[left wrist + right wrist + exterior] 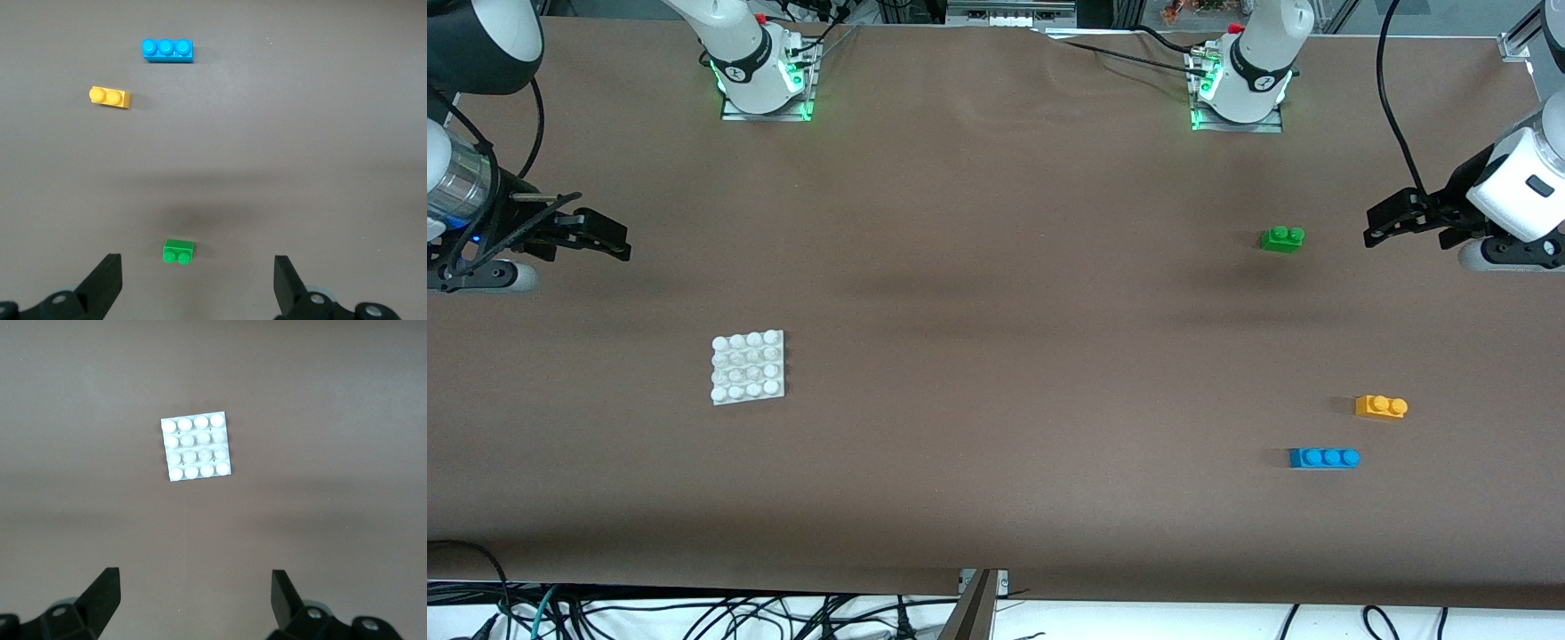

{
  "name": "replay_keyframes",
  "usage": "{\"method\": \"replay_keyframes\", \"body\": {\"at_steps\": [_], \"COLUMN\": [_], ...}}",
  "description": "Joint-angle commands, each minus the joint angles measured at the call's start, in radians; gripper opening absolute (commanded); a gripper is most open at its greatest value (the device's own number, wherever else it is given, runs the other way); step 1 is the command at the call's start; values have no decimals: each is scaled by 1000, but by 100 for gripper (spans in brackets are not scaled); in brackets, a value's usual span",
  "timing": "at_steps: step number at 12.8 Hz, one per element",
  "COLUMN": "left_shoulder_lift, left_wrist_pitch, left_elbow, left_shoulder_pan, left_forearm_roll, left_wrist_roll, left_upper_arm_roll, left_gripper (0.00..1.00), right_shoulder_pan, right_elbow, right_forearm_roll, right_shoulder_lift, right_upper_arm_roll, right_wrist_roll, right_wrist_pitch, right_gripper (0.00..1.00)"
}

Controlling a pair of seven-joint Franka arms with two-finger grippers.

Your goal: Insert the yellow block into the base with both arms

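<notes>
**Start pose: both grippers empty, nothing picked yet**

Yellow block (1380, 406) sits flat on table (996, 293) at the left arm's end, studs up, untouched. Blue brick (1324, 458) just beside it, at its 7 o'clock in front view, nearer the cam. Green brick (1282, 238) well apart, at its 11 o'clock, farther from the cam.

Base (748, 366) lies flat at the right arm's end, studs up, slightly skewed to the table edge. Well apart from all the bricks, so each arm has its own part on its own side. Looks like a deliberate split.

Left gripper (1376, 222) hovers over table near the green brick, fingers spread wide, holds nothing. Left wrist view shows all three bricks ahead of it, yellow block (110, 97) incl.

Right gripper (612, 238) hovers over table at its own end, fingers spread wide, empty. Base (196, 447) centred in right wrist view, so prob staged to pin or hold it.

Guess: left arm goes for yellow first. Risk: blue brick close by, finger could clip it on descent. Approach across the short sides, away from blue.
</notes>
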Motion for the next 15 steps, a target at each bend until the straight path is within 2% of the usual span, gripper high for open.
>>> {"method": "replay_keyframes", "body": {"at_steps": [1, 15], "left_shoulder_lift": [-5, -5], "left_wrist_pitch": [-15, -15], "left_elbow": [6, 6], "left_shoulder_pan": [3, 3], "left_forearm_roll": [-5, -5], "left_wrist_roll": [25, 25], "left_upper_arm_roll": [2, 2], "left_gripper": [100, 100], "right_shoulder_pan": [-17, -24], "right_elbow": [1, 13], "right_forearm_roll": [7, -9], "right_shoulder_lift": [-5, 10], "right_upper_arm_roll": [15, 10], "right_wrist_roll": [-8, -8], "right_wrist_pitch": [3, 37], "right_gripper": [100, 100]}}
